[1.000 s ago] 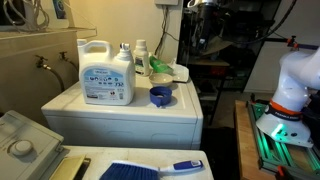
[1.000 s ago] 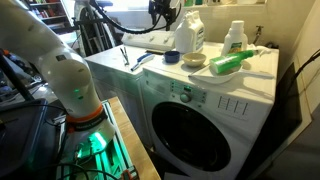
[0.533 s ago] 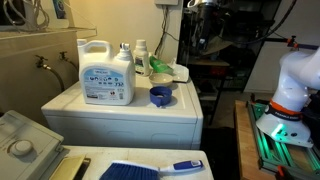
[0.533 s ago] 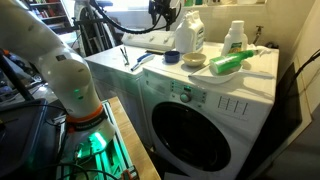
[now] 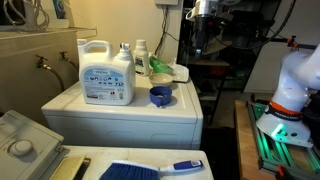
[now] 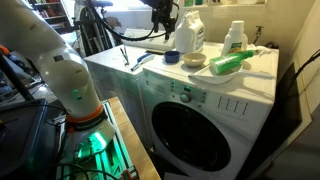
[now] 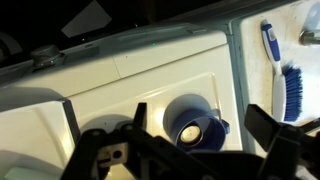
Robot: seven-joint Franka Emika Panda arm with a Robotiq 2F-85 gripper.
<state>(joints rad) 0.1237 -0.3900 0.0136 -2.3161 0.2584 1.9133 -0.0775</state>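
Inside a cramped laundry room under warm light: cream wall behind the white bench, a front-loading washer; dark metal shelving beyond it.

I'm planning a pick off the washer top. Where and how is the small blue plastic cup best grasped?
Probably from straight above, closing across the round wall of the small blue plastic cup: it stands upright, mouth up, apart from the large white detergent jug on the white washer top.
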